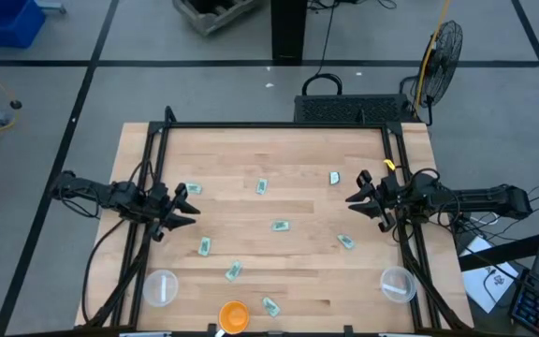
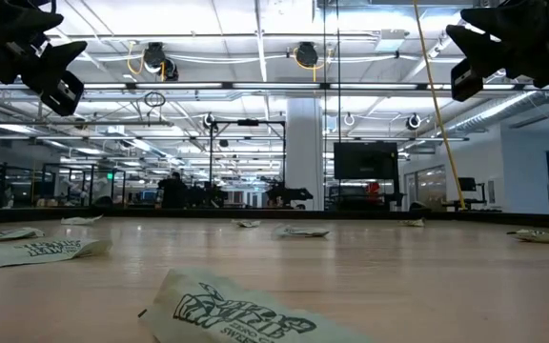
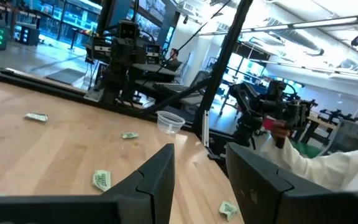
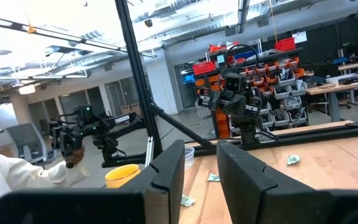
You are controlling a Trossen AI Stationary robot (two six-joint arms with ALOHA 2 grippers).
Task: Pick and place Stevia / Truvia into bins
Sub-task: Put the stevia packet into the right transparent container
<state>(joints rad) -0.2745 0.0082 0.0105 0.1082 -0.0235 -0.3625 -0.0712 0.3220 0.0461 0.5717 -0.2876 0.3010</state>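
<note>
I count eight Stevia sachets (image 1: 280,226) lying scattered over the wooden surface (image 1: 298,159). Two clear bins stand near the front edge, one (image 1: 160,287) at the left corner and one (image 1: 397,284) at the right. My left fingers (image 1: 184,206) and my right fingers (image 1: 359,197) are both spread, holding nothing, above the two side edges. One orange bowl (image 1: 234,315) stands between the bins.

Pale wooden table (image 1: 288,197), scattered sachets (image 1: 279,226), two clear cups (image 1: 160,287), orange bowl (image 1: 234,315) at near edge
</note>
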